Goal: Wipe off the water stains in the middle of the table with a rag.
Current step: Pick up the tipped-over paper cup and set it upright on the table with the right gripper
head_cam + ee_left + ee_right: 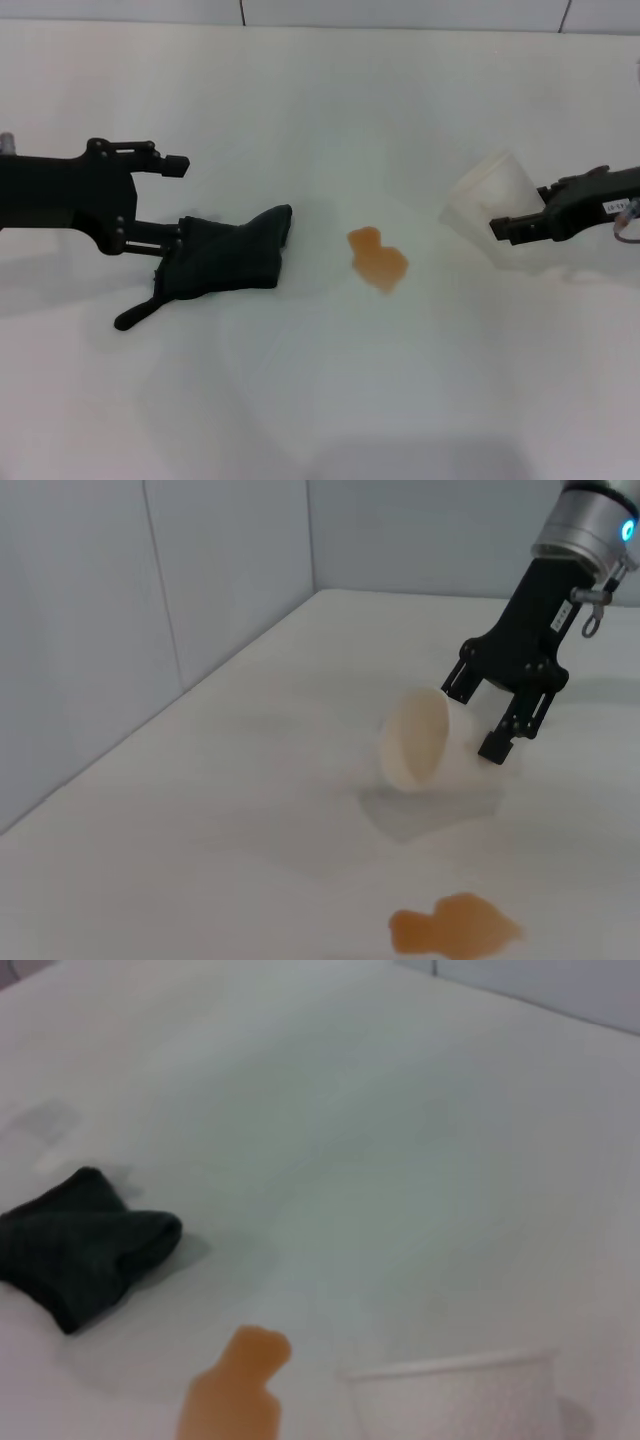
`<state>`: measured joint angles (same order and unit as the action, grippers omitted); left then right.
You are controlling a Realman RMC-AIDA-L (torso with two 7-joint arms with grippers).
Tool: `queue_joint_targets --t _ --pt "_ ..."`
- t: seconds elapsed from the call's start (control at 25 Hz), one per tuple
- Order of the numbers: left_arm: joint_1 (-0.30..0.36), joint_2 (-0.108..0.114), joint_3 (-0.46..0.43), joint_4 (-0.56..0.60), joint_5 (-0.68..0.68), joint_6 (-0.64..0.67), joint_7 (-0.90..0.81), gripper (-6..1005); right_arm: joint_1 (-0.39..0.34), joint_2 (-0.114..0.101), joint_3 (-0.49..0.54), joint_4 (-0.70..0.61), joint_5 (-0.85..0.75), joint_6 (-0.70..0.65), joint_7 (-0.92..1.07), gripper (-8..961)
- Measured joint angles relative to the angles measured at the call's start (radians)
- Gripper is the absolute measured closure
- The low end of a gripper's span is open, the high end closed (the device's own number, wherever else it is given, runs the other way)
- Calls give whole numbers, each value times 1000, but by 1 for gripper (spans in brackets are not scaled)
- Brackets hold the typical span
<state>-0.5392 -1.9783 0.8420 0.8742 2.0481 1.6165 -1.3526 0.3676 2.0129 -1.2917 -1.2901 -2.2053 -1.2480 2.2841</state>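
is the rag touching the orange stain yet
Apart. In the head view, bare white table shows between the rag by the left gripper and the orange stain; the right wrist view shows the same gap.

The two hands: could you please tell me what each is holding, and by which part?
The left hand is open above the rag's left end, not closed on it. The right hand holds the tipped cup by its base.

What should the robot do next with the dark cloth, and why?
Probably slide the rag toward the robot's right, onto the stain. The left gripper is above the rag, fingers apart, and the orange stain lies unwiped on the table just beside it. The right gripper holds the tipped cup.
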Motion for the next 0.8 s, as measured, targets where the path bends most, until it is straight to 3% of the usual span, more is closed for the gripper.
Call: queue_joint_targets --t 0.2,0.52,0.8 --pt "-1 -1 0 -1 0 -1 1 166 -3 -1 63 93 122 22 -128 230" --pt "1 -2 0 -14 0 -16 10 167 -7 -2 117 114 180 29 -193 229" --pt "-5 0 0 -45 0 -18 32 167 0 -2 204 267 327 46 -388 229"
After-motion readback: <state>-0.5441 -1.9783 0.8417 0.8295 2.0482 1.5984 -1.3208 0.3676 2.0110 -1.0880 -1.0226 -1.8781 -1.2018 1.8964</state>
